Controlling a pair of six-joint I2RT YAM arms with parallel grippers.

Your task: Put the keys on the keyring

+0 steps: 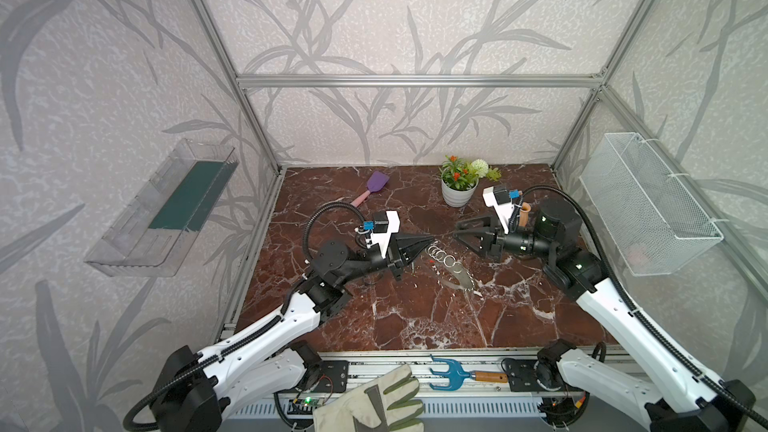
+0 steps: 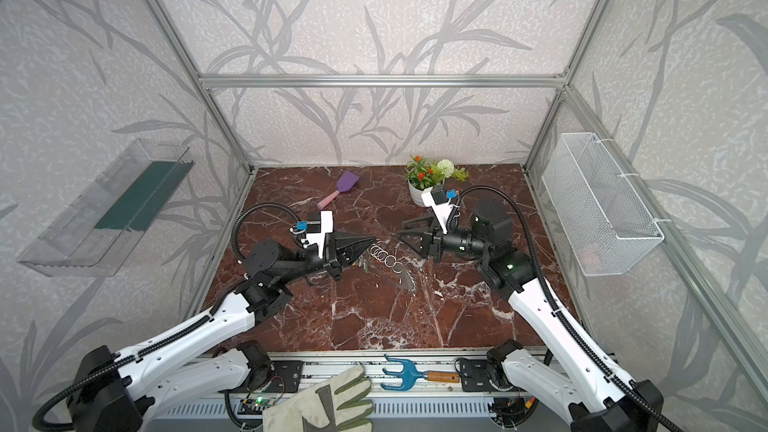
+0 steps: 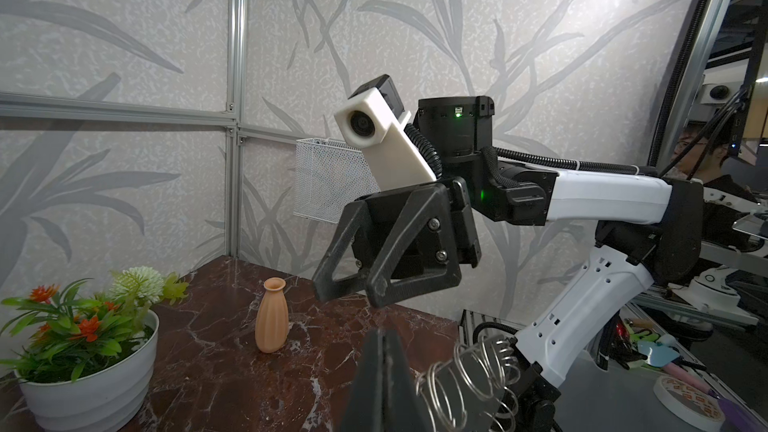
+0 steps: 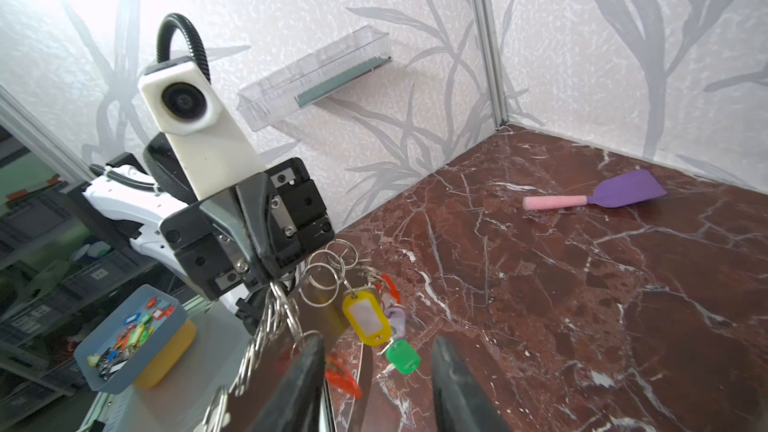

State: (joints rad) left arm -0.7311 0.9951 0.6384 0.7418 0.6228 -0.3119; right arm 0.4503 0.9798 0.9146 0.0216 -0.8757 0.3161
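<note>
Your left pincer [image 1: 431, 239] is clamped shut on one end of the keyring [image 1: 451, 261]. In both top views the ring sags away toward 4 o'clock, and its far end hangs in the air above the table [image 1: 415, 317]. Your right pincer [image 1: 455, 230], close by at 3 o'clock of the left one, stands partly open and empty. The keys [image 4: 365, 322] dangle from the rings. Expect a light, floppy band with loose, swinging rings. I'd pinch a tag by its flat plastic faces, not the slippery wire.
</note>
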